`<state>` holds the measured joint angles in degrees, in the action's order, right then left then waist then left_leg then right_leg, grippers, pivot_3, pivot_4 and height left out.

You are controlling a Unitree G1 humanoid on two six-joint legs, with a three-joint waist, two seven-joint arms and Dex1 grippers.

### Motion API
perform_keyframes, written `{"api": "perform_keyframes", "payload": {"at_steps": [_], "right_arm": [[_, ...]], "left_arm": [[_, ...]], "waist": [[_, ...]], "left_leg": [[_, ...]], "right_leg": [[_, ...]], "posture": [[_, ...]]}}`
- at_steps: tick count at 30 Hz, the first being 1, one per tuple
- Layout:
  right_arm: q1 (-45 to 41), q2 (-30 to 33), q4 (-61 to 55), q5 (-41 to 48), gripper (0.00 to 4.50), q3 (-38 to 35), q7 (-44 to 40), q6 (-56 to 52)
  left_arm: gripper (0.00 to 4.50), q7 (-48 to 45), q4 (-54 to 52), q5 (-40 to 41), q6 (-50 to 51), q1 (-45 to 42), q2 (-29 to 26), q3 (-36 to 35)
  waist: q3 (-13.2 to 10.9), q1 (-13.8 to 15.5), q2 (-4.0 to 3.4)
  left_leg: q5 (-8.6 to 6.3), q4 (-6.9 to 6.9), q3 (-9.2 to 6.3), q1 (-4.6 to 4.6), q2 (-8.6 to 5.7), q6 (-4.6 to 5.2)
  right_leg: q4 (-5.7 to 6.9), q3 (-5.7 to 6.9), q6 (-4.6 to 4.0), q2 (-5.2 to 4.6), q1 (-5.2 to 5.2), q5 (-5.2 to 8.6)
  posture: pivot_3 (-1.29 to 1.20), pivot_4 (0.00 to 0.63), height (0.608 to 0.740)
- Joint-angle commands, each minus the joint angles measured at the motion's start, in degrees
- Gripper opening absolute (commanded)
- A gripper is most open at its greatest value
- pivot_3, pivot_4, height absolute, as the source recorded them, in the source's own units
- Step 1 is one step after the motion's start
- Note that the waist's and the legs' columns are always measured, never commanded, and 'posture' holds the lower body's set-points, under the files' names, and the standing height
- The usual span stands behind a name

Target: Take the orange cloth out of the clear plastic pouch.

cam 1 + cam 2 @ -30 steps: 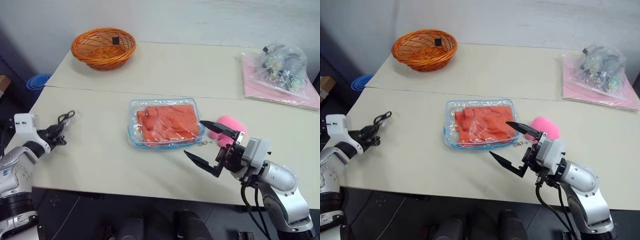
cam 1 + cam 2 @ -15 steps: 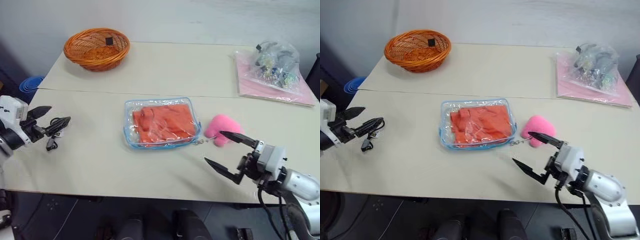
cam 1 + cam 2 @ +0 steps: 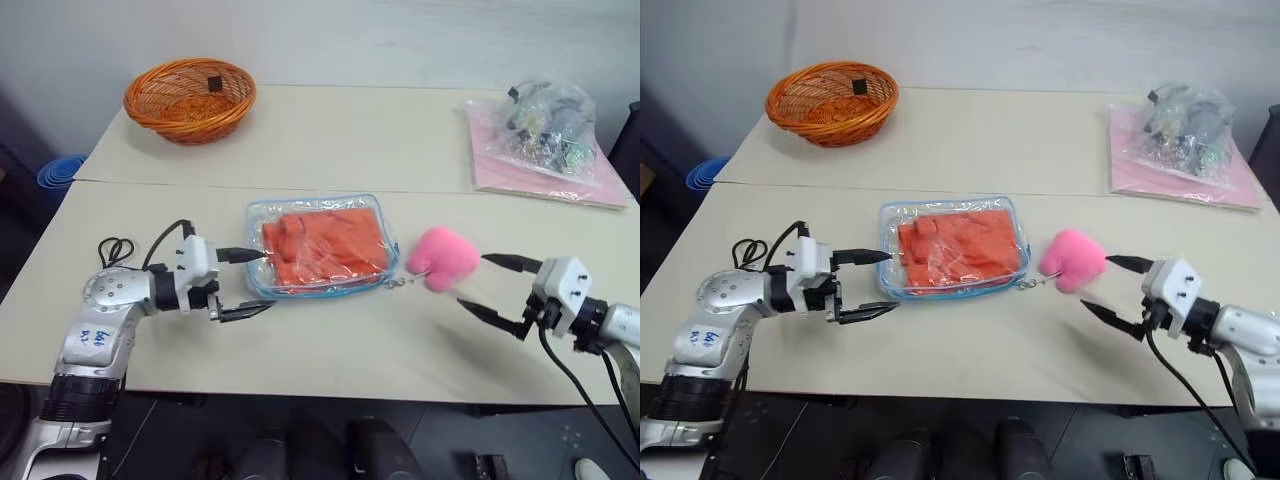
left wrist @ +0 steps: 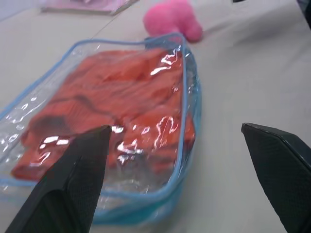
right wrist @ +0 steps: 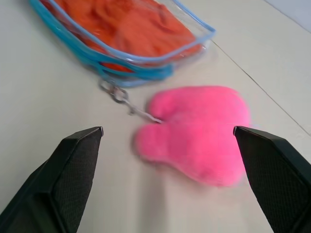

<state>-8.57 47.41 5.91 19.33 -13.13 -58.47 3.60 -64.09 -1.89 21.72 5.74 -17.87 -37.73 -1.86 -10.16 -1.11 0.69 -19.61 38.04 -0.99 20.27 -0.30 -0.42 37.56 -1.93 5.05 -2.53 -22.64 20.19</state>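
1. The clear plastic pouch (image 3: pixel 322 246) lay flat near the middle of the tabletop (image 3: pixel 330 140), closed, its light-blue trim running all round.
2. The orange cloth (image 3: pixel 326 243) sat folded and wrinkled inside the pouch, filling most of it.
3. The left gripper (image 3: pixel 243 283) hung low over the tabletop just beside the pouch's left edge, pointing towards it. Its jaws stood wide apart and held nothing — one finger reached over the pouch's corner, the other lay in front of the pouch. Whether the upper finger touched the plastic could not be told.
4. In the left wrist view the pouch (image 4: pixel 116 121) lay between and beyond the two black fingers (image 4: pixel 73 179), with the cloth (image 4: pixel 112 102) showing through the glossy plastic.
5. The right gripper (image 3: pixel 492 287) hovered to the right of the pink plush (image 3: pixel 443 256), pointing at it, jaws wide apart and empty.
6. The pink plush lay just right of the pouch, joined to it by a small metal chain (image 5: pixel 124 99) at the pouch's corner.
7. An orange wicker basket (image 3: pixel 189 97) stood at the far left of the tabletop, well apart from the pouch.
8. A clear bag of small items (image 3: pixel 548 120) rested on a pink sheet (image 3: pixel 520 170) at the far right.
9. A black cable (image 3: pixel 115 248) lay on the tabletop near the left arm.
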Motion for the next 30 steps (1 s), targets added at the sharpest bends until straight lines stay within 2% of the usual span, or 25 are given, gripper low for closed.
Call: {"api": "perform_keyframes", "payload": {"at_steps": [1,8,12,15,19,24,28,30], "right_arm": [[-6.74,0.2,8.27,-1.8,4.5,1.72,0.04,-1.98],[-20.93,-2.24,19.68,-1.19,4.5,7.07,-3.53,-15.13],[-23.86,-2.93,22.59,-2.31,3.22,7.87,-5.45,-14.33],[-23.25,-2.91,21.17,-1.89,3.22,6.97,-5.74,-13.5],[-16.71,-0.28,13.66,0.0,3.22,3.41,-8.83,-8.0],[-5.53,1.96,5.26,7.93,3.22,-7.82,-13.33,-5.34],[1.22,0.71,-1.39,8.66,4.46,-11.67,-15.54,3.22],[7.24,-0.88,-9.1,9.38,4.49,-10.83,-16.4,4.95]], "left_arm": [[4.49,-1.26,-2.46,0.26,-2.93,-0.38,1.34,1.26],[4.49,-1.16,-1.45,0.07,-3.91,-0.68,2.56,2.6],[4.5,0.1,-1.07,-1.53,-5.47,-0.6,3.0,2.71],[4.5,1.61,-0.53,-3.72,-6.7,0.12,2.44,2.37],[4.5,3.58,0.23,-7.14,-9.45,1.45,1.26,1.91],[4.5,3.39,1.42,-5.69,-10.06,3.24,-0.98,-1.38],[4.5,2.31,6.91,-7.92,-15.12,2.32,-3.13,-1.64],[4.5,3.25,11.2,-9.97,-17.55,0.09,-2.86,-0.5]], "waist": [[-0.01,-0.31,-0.02],[-0.02,-0.62,-0.04],[-0.02,-0.37,-0.05],[-0.02,-0.28,-0.05],[-0.02,-0.18,-0.05],[-0.04,-0.14,-0.09],[-0.04,-0.41,-0.08],[-0.04,-0.42,-0.09]], "left_leg": [[0.01,0.02,0.01,0.01,0.0,-0.01],[0.05,0.04,0.01,0.04,0.02,-0.08],[0.06,0.04,-0.02,0.07,0.03,-0.11],[0.06,0.05,-0.06,0.14,0.02,-0.09],[0.04,0.03,-0.05,0.15,0.01,-0.07],[0.02,0.04,-0.05,0.21,0.02,-0.04],[-0.01,0.01,-0.04,0.07,0.02,0.02],[-0.08,-0.05,-0.03,-0.02,0.03,0.14]], "right_leg": [[0.01,-0.01,0.0,-0.01,0.0,0.0],[0.07,-0.01,0.0,0.0,-0.06,0.0],[0.1,0.02,0.0,0.0,-0.11,0.0],[0.07,0.07,0.0,-0.03,-0.12,0.0],[0.06,0.07,0.01,-0.03,-0.14,-0.01],[0.07,0.06,0.03,-0.03,-0.14,-0.02],[0.0,0.04,0.03,-0.01,-0.05,-0.02],[0.02,0.03,0.03,0.01,0.01,-0.01]], "posture": [[0.0,0.15,0.74],[0.0,0.15,0.74],[0.0,0.15,0.74],[0.0,0.15,0.74],[0.0,0.15,0.74],[0.0,0.15,0.74],[0.0,0.15,0.74],[0.0,0.15,0.74]]}}
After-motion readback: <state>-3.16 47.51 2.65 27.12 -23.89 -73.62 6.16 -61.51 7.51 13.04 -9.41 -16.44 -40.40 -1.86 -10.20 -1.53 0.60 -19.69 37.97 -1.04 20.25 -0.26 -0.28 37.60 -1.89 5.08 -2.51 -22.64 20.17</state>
